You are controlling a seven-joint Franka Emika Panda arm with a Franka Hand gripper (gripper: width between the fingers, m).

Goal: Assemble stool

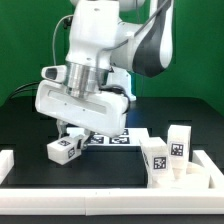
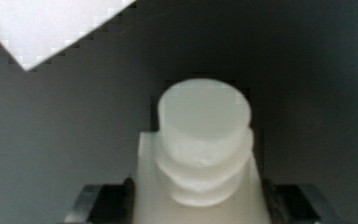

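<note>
My gripper [image 1: 68, 136] is shut on a short chunky white stool leg [image 1: 65, 149] with black-and-white tags, at or just above the black table, toward the exterior view's left. In the wrist view the leg [image 2: 202, 130] stands out between my two dark fingers [image 2: 101, 200], which press on its sides; my fingers show on both sides of it. At the exterior view's right, the round white seat [image 1: 190, 180] lies flat with two tagged legs [image 1: 156, 158] [image 1: 178, 146] standing upright on it.
The marker board [image 1: 118, 138] lies behind my gripper, and one corner of it shows in the wrist view [image 2: 48, 28]. A long white border rail [image 1: 100, 192] runs along the front. A short rail piece [image 1: 5, 162] sits at the left edge.
</note>
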